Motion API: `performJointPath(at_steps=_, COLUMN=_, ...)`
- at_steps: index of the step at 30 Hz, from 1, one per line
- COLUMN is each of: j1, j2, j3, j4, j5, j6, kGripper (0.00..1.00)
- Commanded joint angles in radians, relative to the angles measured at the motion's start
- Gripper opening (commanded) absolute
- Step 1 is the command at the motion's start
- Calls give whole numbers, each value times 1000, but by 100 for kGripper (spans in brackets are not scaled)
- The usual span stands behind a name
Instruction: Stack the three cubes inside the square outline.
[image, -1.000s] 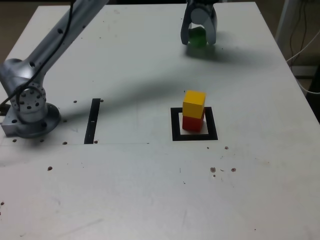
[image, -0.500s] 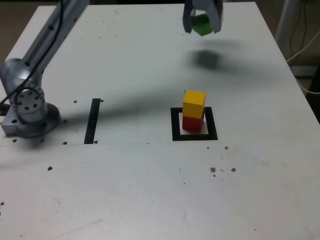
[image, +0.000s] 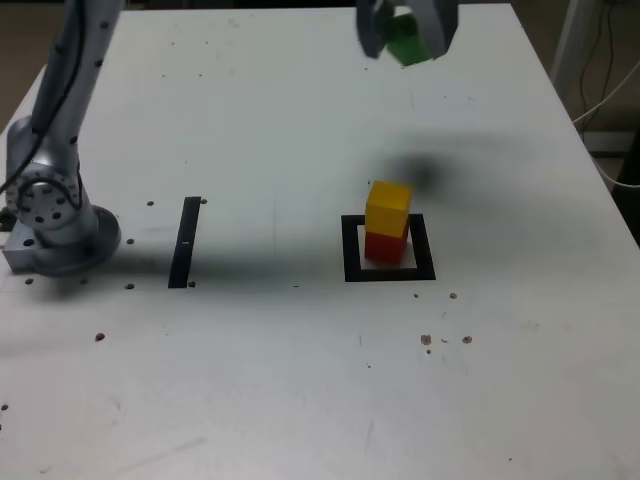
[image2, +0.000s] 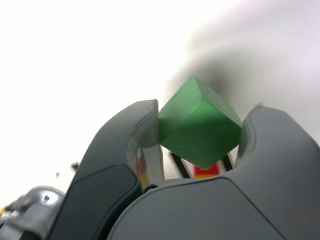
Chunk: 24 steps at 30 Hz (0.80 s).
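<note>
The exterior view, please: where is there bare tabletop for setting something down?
Bare: the wide stretch between the narrow black strip and the black square outline, and the near edge. Occupied: the outline, holding the yellow cube on the red cube.

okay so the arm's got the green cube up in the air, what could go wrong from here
1. The gripper holds the green cube cornerwise, tilted between its fingers, so it may land crooked or slip.
2. The yellow cube sits slightly askew on the red cube inside the square outline; a rough placement could topple the stack.
</note>
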Motion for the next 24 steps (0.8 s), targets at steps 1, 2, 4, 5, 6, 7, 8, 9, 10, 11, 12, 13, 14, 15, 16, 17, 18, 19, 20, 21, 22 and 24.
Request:
performJointPath(at_steps=1, j1=-34, j2=-71, j3=72, j4=-6, j5=1, j6=-26, kGripper=49)
performJointPath(at_steps=2, j1=-49, j2=-98, j3=104, j4=-13, j5=1, j6=-38, kGripper=49)
performJointPath(at_steps=4, j1=-79, j2=-153, j3=170, j4=-30, j5=0, j6=-61, kGripper=49)
performJointPath(at_steps=5, j1=-96, j2=-190, j3=219, j4=-46, j5=-1, j6=-77, kGripper=49)
performJointPath(at_steps=6, j1=-108, j2=-217, j3=256, j4=-61, j5=-3, j6=-89, kGripper=49)
performJointPath(at_steps=7, j1=-118, j2=-241, j3=293, j4=-76, j5=-5, j6=-100, kGripper=49)
performJointPath(at_steps=8, j1=-127, j2=-262, j3=331, j4=-93, j5=-7, j6=-110, kGripper=49)
performJointPath(at_steps=9, j1=-136, j2=-280, j3=366, j4=-109, j5=-9, j6=-120, kGripper=49)
performJointPath(at_steps=10, j1=-144, j2=-293, j3=399, j4=-125, j5=-10, j6=-129, kGripper=49)
performJointPath(at_steps=11, j1=-153, j2=-303, j3=427, j4=-140, j5=-12, j6=-138, kGripper=49)
performJointPath(at_steps=12, j1=-162, j2=-310, j3=452, j4=-153, j5=-13, j6=-147, kGripper=49)
performJointPath(at_steps=13, j1=-173, j2=-314, j3=472, j4=-164, j5=-13, j6=-156, kGripper=49)
performJointPath(at_steps=14, j1=-183, j2=-315, j3=487, j4=-173, j5=-13, j6=-164, kGripper=49)
performJointPath(at_steps=15, j1=-192, j2=-316, j3=499, j4=-179, j5=-14, j6=-172, kGripper=49)
performJointPath(at_steps=16, j1=-201, j2=-317, j3=507, j4=-184, j5=-15, j6=-179, kGripper=49)
performJointPath(at_steps=17, j1=-209, j2=-319, j3=513, j4=-188, j5=-15, j6=-186, kGripper=49)
performJointPath(at_steps=18, j1=-216, j2=-320, j3=518, j4=-190, j5=-16, j6=-192, kGripper=49)
performJointPath(at_steps=19, j1=-222, j2=-322, j3=520, j4=-191, j5=-16, j6=-196, kGripper=49)
performJointPath(at_steps=20, j1=-227, j2=-323, j3=522, j4=-192, j5=-17, j6=-201, kGripper=49)
performJointPath(at_steps=21, j1=-233, j2=-324, j3=525, j4=-194, j5=-18, j6=-206, kGripper=49)
performJointPath(at_steps=22, j1=-238, j2=-325, j3=529, j4=-196, j5=-18, j6=-210, kGripper=49)
performJointPath(at_steps=24, j1=-254, j2=-324, j3=536, j4=-202, j5=-20, j6=-222, kGripper=49)
